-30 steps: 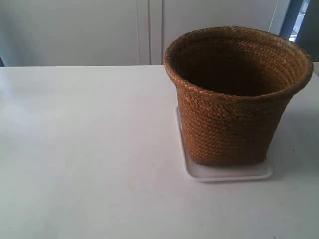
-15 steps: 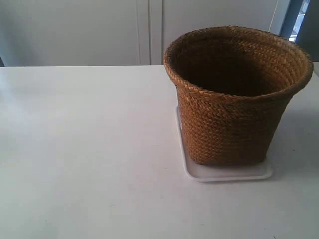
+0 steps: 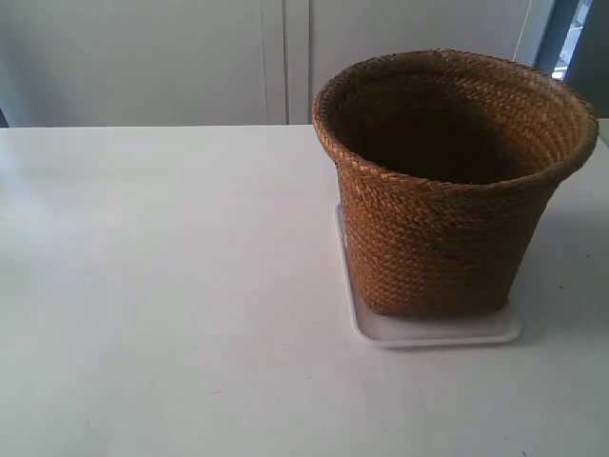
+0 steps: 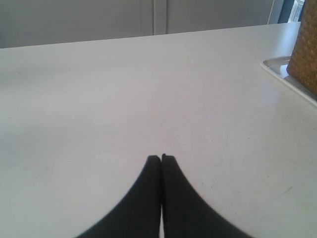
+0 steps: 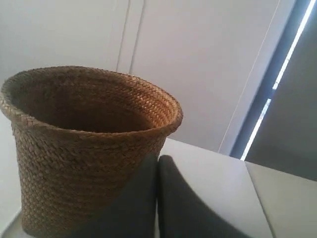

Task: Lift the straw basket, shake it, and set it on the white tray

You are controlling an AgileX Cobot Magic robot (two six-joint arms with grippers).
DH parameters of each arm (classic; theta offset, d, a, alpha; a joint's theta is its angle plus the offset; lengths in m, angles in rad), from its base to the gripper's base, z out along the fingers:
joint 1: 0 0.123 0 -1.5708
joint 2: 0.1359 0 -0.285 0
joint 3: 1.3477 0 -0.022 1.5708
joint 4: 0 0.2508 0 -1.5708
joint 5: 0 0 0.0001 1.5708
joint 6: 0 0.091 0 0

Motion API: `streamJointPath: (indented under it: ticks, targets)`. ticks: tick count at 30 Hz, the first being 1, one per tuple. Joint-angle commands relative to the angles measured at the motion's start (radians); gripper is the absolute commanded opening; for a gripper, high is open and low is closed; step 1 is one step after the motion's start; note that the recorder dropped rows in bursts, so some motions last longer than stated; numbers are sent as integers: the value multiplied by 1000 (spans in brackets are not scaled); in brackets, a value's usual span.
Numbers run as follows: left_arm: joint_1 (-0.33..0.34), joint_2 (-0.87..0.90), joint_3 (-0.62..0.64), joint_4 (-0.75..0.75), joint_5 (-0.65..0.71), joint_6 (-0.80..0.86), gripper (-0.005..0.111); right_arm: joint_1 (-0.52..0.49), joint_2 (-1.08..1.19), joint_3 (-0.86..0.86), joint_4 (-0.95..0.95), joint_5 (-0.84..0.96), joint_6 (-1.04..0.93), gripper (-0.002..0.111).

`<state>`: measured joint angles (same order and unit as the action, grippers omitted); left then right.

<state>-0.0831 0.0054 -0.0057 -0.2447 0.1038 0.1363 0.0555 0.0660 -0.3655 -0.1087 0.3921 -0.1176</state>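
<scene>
the straw basket (image 3: 438,248) stands on the white tray (image 3: 433,331) on the desk (image 3: 162,286), probably light and stiffish, best pinched at its flared rim, left jaws and right jaws both pressed together.

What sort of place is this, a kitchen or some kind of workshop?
Probably a plain indoor test room, not a home. A wide white table holds a straw basket on a white tray, the wall behind is plain pale panels, and a window strip shows at the edge.
</scene>
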Motion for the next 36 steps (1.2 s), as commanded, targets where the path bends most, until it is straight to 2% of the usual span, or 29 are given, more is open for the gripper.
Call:
streamJointPath:
  ticks: [1,5,7,10,15,36]
  targets:
    - [1,-5,6,-16,0,-4,0,2,-6,226,-2,-317,-9,0]
    - [1,-5,6,-16,0,-4,0,2,-6,358,96,-448,-8,0]
    - [1,-5,6,-16,0,-4,0,2,-6,365,125,-467,-1,0]
    - [1,-5,6,-16,0,-4,0,2,-6,365,136,-383,15,0]
    - [1,-5,6,-16,0,-4,0,2,-6,365,136,-347,18,0]
    - [1,-5,6,-16,0,-4,0,2,-6,365,138,-347,18,0]
